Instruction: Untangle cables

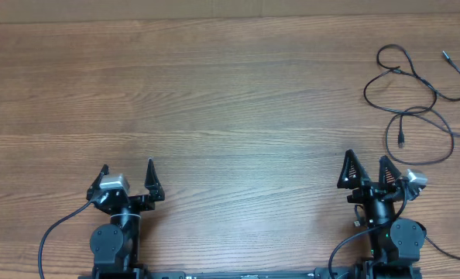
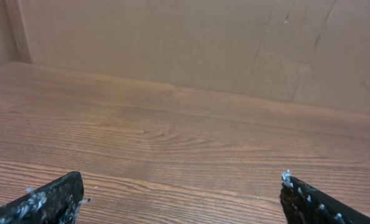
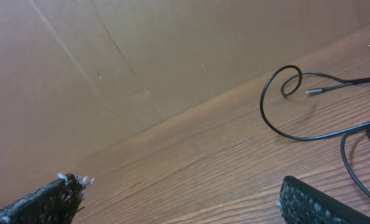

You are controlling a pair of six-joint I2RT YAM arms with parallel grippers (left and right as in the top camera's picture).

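At the upper right of the overhead view, the cables (image 1: 401,124) lie on the wooden table (image 1: 214,93) as loose, overlapping black loops. One metal-tipped plug points toward the lower edge of the frame and another sits near the right edge. The right gripper (image 1: 365,156) sits at the lower right, below and left of the cords and apart from them, its fingers spread and holding nothing. The left gripper (image 1: 128,165) is at the lower left, well apart from the cords, also spread wide and holding nothing.

In the right wrist view, the open fingertips frame the lower corners. A curl of cable (image 3: 261,106) lies at the right, before a cardboard wall (image 3: 79,62). The left wrist view shows its parted gripper (image 2: 182,186) above wood grain facing that wall.
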